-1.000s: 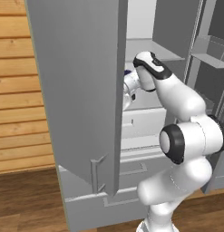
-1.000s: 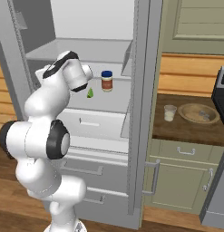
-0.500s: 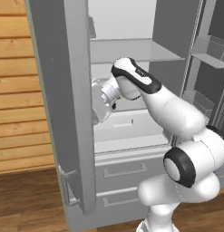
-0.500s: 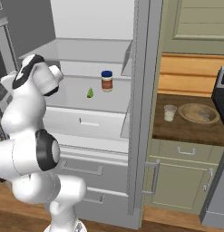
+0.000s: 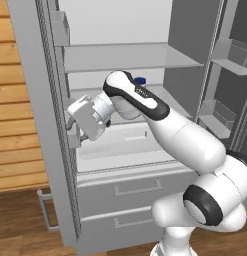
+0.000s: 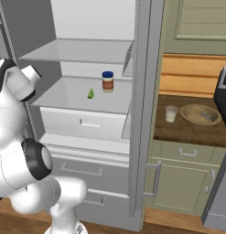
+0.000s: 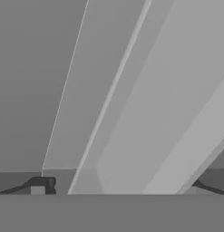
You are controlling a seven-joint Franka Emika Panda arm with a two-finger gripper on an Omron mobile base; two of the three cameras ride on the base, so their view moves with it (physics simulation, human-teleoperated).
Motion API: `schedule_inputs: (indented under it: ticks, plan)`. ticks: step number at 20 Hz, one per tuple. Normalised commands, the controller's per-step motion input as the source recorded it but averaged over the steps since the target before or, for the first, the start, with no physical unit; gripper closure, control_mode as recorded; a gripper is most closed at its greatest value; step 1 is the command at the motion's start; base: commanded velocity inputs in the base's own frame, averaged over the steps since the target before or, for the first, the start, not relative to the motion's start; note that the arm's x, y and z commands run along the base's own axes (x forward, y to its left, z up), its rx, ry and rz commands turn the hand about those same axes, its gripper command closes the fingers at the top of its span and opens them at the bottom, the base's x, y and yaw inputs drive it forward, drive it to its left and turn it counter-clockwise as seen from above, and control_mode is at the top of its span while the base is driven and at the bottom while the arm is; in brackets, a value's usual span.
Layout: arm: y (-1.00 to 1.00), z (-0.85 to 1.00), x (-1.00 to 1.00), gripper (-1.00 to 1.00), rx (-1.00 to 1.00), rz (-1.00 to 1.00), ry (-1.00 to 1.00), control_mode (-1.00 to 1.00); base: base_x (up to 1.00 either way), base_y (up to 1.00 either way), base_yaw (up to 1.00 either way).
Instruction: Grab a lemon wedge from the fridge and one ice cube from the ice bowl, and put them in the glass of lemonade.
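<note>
- Lemon wedge [image 6: 90, 94] — a tiny yellow-green piece lying on the middle shelf [image 6: 68, 93] of the open fridge [image 6: 141, 114], toward the shelf's middle, untouched and with bare shelf all round it.
- Brown jar with a blue lid [image 6: 107, 82] stands upright just behind and to the right of the wedge, apart from it; near enough that a reach from that side could knock it.
- Below the shelf sits a pale drawer [image 6: 82, 123] with a small handle, and lower down the two grey freezer drawers.
- Left fridge door [image 5: 42, 125] stands swung wide, which is why the whole shelf is open to a reach.
- Fingers [image 5: 75, 131] are at that door's inner edge, well to the left of the wedge and spread wide with the door's shelf bin between them; the hand view looks along flat grey door panels at close range, the two dark tips far apart at the bottom corners.
- Judgement: the door-opening step looks done, and the arm must now swing right and inward over the shelf to come down on the wedge.
- On the table right of the fridge, the glass of lemonade [image 6: 170, 114] stands just left of the tan ice bowl [image 6: 200, 114] — side by side, so both drops can be made in one place.
</note>
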Motion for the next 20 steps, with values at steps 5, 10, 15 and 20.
schedule_inputs:
  ticks: [5, 10, 15, 20]
  plan:
    - [-0.07, 0.12, -0.99, -1.0, 0.05, -0.03, -0.13, -1.0, 0.0, 0.0, 0.0]
    - [-0.62, 0.49, -0.69, -1.0, 0.14, -0.11, -0.13, -1.0, 0.0, 0.0, 0.0]
    - [-0.41, 0.45, -0.36, -1.0, 0.12, -0.05, -0.02, -1.0, 0.0, 0.0, 0.0]
    - [0.4, 0.0, 0.0, -1.0, -0.03, 0.0, 0.23, -1.0, 0.0, 0.0, 0.0]
